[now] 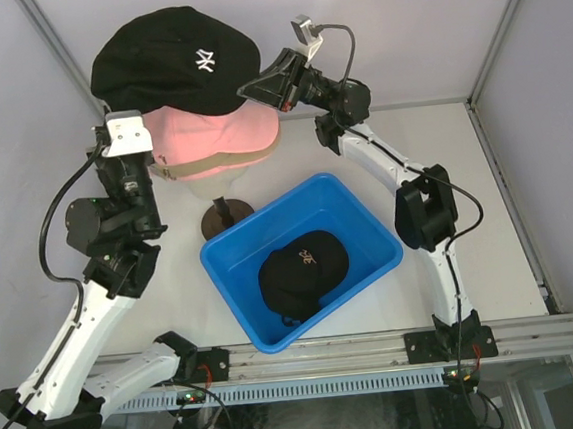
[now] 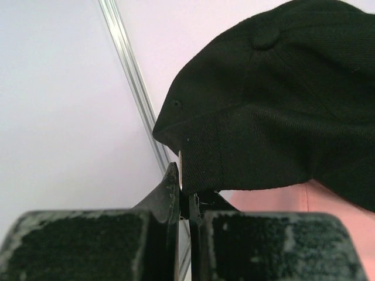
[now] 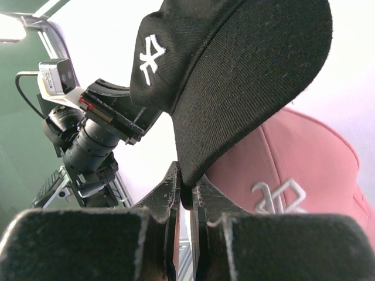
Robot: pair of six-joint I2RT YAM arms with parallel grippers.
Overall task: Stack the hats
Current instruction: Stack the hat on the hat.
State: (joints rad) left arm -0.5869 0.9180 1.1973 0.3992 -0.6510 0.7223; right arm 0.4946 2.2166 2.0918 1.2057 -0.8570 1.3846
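Note:
Both grippers hold the black NY cap (image 1: 168,64) above the stack. My left gripper (image 1: 117,117) is shut on its back edge; in the left wrist view the fingertips (image 2: 187,187) pinch the black fabric (image 2: 275,105). My right gripper (image 1: 252,87) is shut on its brim, as the right wrist view (image 3: 186,190) shows with the brim (image 3: 234,76) between the fingers. Below it a pink cap (image 1: 219,135) sits on the mannequin head. A second black cap with an orange mark (image 1: 303,268) lies in the blue bin.
The blue bin (image 1: 373,229) stands at the centre right, in front of the mannequin's brown base (image 1: 226,216). Grey walls with metal corner posts close the back and sides. The left arm (image 3: 94,129) shows in the right wrist view.

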